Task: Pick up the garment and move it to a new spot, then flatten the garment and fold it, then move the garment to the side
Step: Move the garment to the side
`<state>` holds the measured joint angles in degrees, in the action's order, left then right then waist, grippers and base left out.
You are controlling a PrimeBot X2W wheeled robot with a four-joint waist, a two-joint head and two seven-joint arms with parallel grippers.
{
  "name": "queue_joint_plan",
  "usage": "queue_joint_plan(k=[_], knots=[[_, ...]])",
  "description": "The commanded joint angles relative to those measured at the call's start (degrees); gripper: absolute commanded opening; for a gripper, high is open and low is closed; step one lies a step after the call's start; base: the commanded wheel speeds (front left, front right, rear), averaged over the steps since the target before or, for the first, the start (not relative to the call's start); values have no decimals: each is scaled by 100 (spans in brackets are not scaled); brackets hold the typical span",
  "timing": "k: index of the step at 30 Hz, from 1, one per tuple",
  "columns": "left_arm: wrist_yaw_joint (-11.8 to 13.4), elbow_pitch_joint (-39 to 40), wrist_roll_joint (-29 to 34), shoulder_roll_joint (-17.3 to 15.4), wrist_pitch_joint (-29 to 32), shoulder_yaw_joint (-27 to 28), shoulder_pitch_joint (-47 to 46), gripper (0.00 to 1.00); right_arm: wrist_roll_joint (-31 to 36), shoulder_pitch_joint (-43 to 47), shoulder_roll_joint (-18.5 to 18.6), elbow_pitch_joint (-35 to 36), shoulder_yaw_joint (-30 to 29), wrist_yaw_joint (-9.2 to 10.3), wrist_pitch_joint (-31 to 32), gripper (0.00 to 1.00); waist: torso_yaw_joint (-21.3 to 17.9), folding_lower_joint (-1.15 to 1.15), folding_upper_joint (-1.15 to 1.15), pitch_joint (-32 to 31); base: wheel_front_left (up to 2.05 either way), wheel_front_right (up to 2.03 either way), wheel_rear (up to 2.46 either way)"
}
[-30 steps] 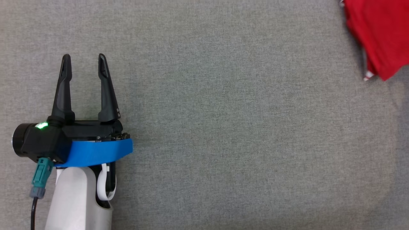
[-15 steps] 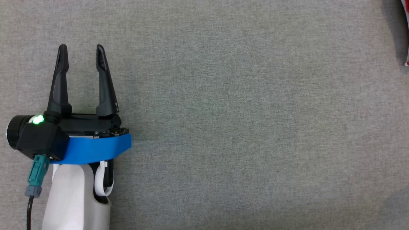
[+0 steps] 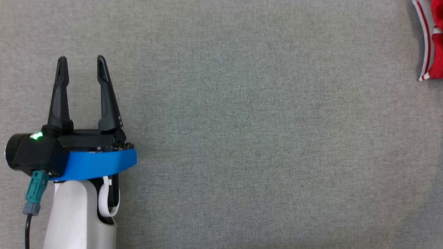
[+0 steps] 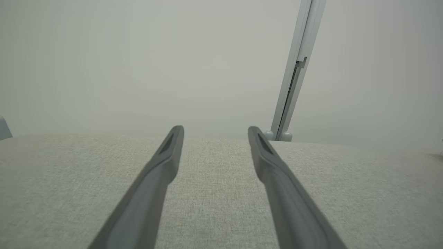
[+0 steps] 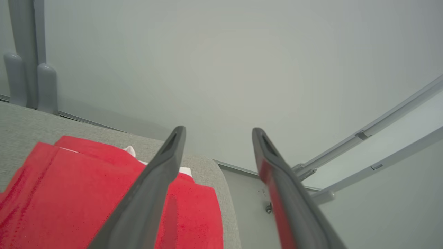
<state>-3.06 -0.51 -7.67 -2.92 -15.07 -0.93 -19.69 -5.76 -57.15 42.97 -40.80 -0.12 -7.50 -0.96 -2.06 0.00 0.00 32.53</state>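
In the head view, the grey padded surface (image 3: 242, 138) is seen from above. The left gripper (image 3: 81, 58) is held over the left part of that surface, its two dark fingers spread apart with bare grey cloth between them and nothing pinched. A blue band (image 3: 100, 165) is wrapped around its base, and a green light (image 3: 36, 135) is lit on the black wrist housing. The red garment (image 3: 436, 52), edged with white stripes, is seen at the far right margin of the surface, cut off by the picture's edge and well apart from the left gripper.

In the left wrist view, the same spread fingers (image 4: 162, 173) are seen reaching out low over the surface, with only its grey weave between them. Beyond the far edge of the surface a pale wall (image 4: 138, 62) and a slim upright post (image 4: 294, 79) are shown.

In the right wrist view, the right gripper (image 5: 218, 129) is seen with its fingers set wide apart and nothing gripped. The garment is laid in flat red layers on the surface, close to its rounded corner, with a little white trim at the far side. One finger is seen crossing over the red cloth; whether it touches cannot be told. The other finger is seen beyond the edge of the surface, with a red tint on its inner face
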Motion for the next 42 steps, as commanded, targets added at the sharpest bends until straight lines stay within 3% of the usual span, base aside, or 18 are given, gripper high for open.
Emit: queue_joint_plan(k=[1, 22, 28, 42], knots=[[27, -45, -38, 3, -13, 14, 112, 100, -10, -16, -151, 65, 3, 1, -128, 100, -25, 0, 0, -163, 0, 0, 0], [133, -446, -221, 4, -13, 127, 1294, 100, -356, 1374, -2422, 569, 832, 1, -1344, 100, 395, 0, 0, -2032, 0, 0, 0], [152, -544, -230, 3, -13, 84, 1575, 100, -402, 2317, -2900, 947, 804, 1, -1395, 100, 381, 0, 0, -2461, 0, 0, 0], [171, -644, -235, 3, -13, -13, 2024, 100, -346, 4416, -3606, 2342, 193, 1, -1216, 100, 205, 0, 0, -3001, 0, 0, 0]])
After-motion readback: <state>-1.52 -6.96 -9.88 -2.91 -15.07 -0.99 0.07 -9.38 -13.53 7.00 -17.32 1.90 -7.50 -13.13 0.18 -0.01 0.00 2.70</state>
